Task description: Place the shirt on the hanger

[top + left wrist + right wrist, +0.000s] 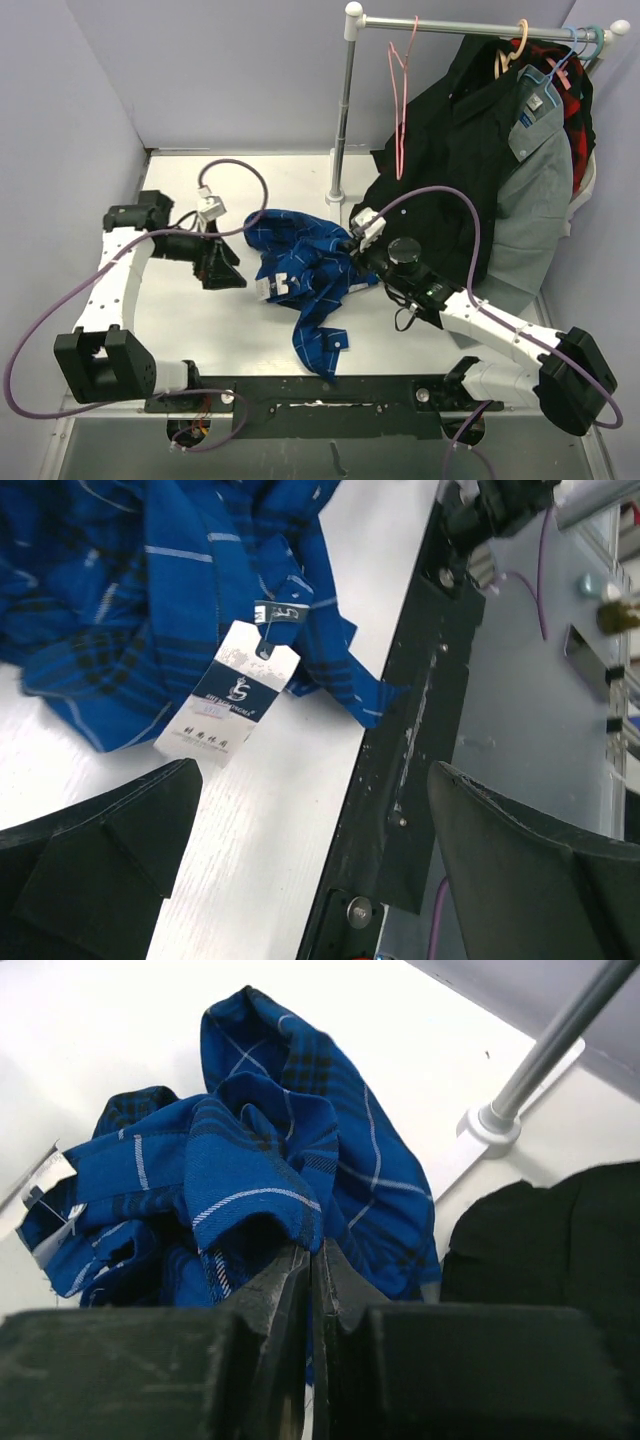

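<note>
The shirt [300,275] lies crumpled on the desk [200,335], its 3 o'clock edge pinched by the right hand [351,249] — nearer the hanger [401,100], up at 1 o'clock — left hand [226,270] spread at 9 o'clock.

Hanger [401,100] hemmed between rack pole [344,120], hung garments [455,150].

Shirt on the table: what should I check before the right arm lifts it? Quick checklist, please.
1. Right pincer shut on a fold of the shirt: ok.
2. Left pincer open and empty: ok.
3. Collar found for the hanger: cannot tell, shirt is crumpled.
4. Hanger in hand: not ok, it hangs on the rail.
5. Paper tag clear of both pincers: ok.
</note>
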Motion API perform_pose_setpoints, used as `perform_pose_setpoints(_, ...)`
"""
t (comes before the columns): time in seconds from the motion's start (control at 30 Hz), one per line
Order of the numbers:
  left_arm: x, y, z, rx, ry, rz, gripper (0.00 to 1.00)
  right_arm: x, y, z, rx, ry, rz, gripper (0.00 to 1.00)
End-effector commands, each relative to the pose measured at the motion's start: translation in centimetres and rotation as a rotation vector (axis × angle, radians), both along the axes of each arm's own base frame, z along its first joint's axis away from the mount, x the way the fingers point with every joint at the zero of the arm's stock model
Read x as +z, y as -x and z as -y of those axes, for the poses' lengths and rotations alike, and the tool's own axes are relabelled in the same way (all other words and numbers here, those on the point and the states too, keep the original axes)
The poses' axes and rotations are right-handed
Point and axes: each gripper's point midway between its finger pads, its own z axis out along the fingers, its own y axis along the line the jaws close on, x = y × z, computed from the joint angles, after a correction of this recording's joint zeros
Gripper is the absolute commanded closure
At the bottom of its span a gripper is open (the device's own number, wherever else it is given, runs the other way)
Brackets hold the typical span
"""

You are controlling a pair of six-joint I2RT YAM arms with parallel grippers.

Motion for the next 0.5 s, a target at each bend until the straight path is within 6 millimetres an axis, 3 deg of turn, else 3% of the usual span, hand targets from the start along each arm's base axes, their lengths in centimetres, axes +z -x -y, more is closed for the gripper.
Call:
perform_pose_setpoints(0.0, -1.9, -2.2, 2.8, -0.022, -0.054, -0.002, 0.02, 2.2, 0.1, 1.3, -0.088, -0.145, 0.017, 1.00)
perform_pose_setpoints(0.1, -3.4, -3.2, 4.4, -0.043, -0.099, 0.031, 0.02, 1.7, 0.4, 2.3, -0.121, -0.160, 0.006, 1.00)
perform_pose_setpoints(0.2, -5.0, -5.8, 5.0, 0.018, -0.123, 0.069, 0.04, 1.5, 0.8, 2.8, -0.134, -0.167, -0.005, 1.00)
perform_pose_setpoints(0.33, -4.9, -7.3, 5.9, 0.017, -0.111, 0.075, 0.09, 1.4, 1.0, 3.7, -0.164, -0.165, -0.007, 1.00)
perform_pose_setpoints(0.47, -4.9, -7.2, 7.9, -0.012, -0.124, 0.070, 0.15, 1.4, 1.0, 4.5, -0.193, -0.161, -0.007, 1.00)
